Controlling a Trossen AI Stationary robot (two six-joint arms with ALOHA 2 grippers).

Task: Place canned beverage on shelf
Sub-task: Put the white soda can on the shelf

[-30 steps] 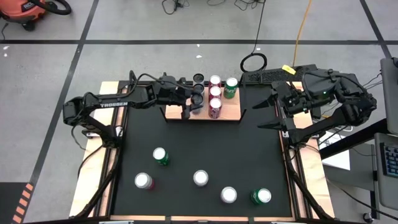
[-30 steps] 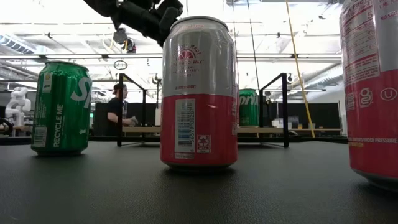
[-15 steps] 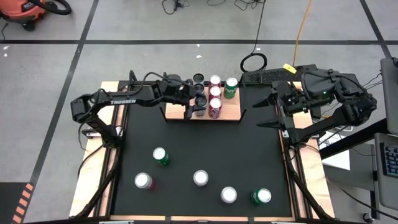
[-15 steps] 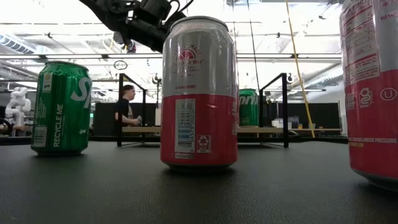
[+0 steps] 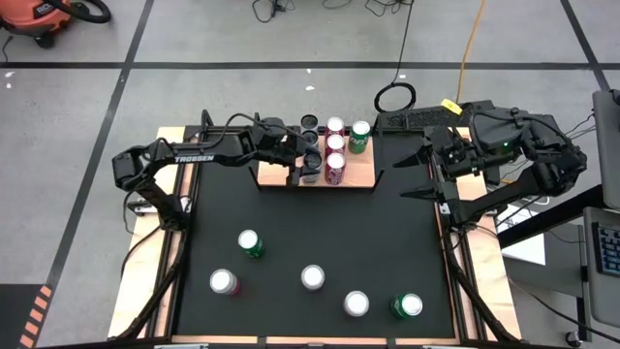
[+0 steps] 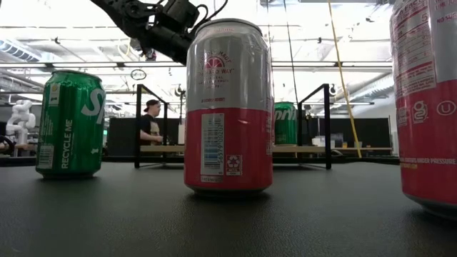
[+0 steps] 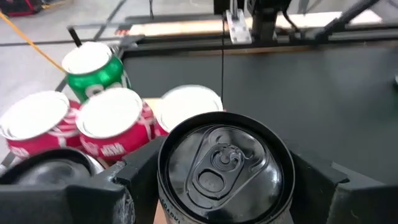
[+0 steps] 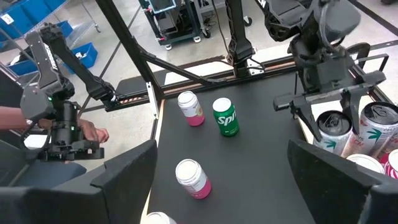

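Note:
The shelf (image 5: 360,176) is a wooden board at the table's far edge. Red-and-white cans (image 5: 335,145), a green can (image 5: 359,137) and black cans (image 5: 310,123) stand on it. My left gripper (image 5: 308,163) reaches over the shelf's left part, shut on a black can (image 7: 224,165) that stands upright next to the red ones (image 7: 112,119). My right gripper (image 5: 422,174) hovers open over the table's right side, holding nothing. Several more cans (image 5: 312,277) stand on the black mat. My left gripper pinches the black can's side wall just under its top rim (image 7: 163,182) between its two fingers (image 7: 134,179), one on either side. The fingers come from the table's left, slanting a little downward. The can stays upright; whether its base rests on the shelf, I cannot tell.
Green cans (image 5: 250,243) (image 5: 408,306) and red-and-white cans (image 5: 224,282) (image 5: 356,303) are scattered over the near half of the mat. Black upright brackets (image 6: 137,125) stand at the shelf's ends. A person (image 6: 150,121) is in the room behind.
My left gripper has sunk toward the shelf with the black can, shifting slightly toward the red cans; the can has stayed upright in the hold. The person behind the table has walked toward the right.

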